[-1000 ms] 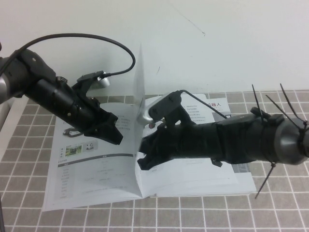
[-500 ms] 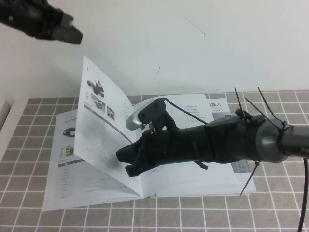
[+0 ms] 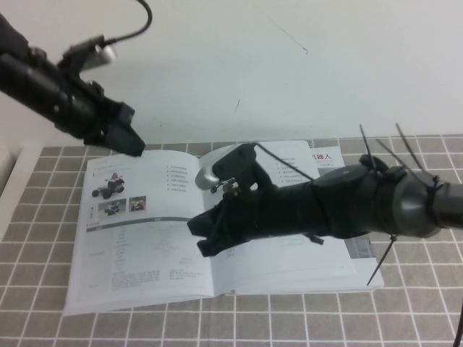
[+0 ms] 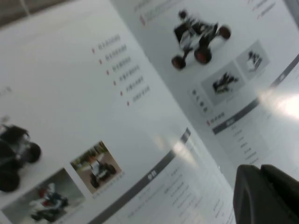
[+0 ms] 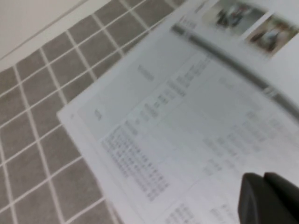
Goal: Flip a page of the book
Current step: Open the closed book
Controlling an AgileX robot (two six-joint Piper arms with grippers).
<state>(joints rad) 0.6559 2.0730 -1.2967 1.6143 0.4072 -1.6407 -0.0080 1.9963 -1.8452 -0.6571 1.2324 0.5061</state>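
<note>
The book [image 3: 217,238] lies open on the grey tiled table [image 3: 405,318]. The page [image 3: 137,217] lies flat on its left half, showing a dark wheeled vehicle [image 3: 110,189]. The right gripper [image 3: 205,235] hovers low over the spine, its arm [image 3: 340,210] hiding much of the right-hand page. The left gripper [image 3: 129,142] hangs above the book's far left corner. Both grippers' jaws are closed, holding nothing.

Place: a robot lab or test bench.
Walls: plain white wall [image 3: 347,65], bare.
Tabletop [image 3: 405,318]: grey square-tile cover, beneath both pincers.
Rig: cable-tied black arms, wrist cameras.
</note>
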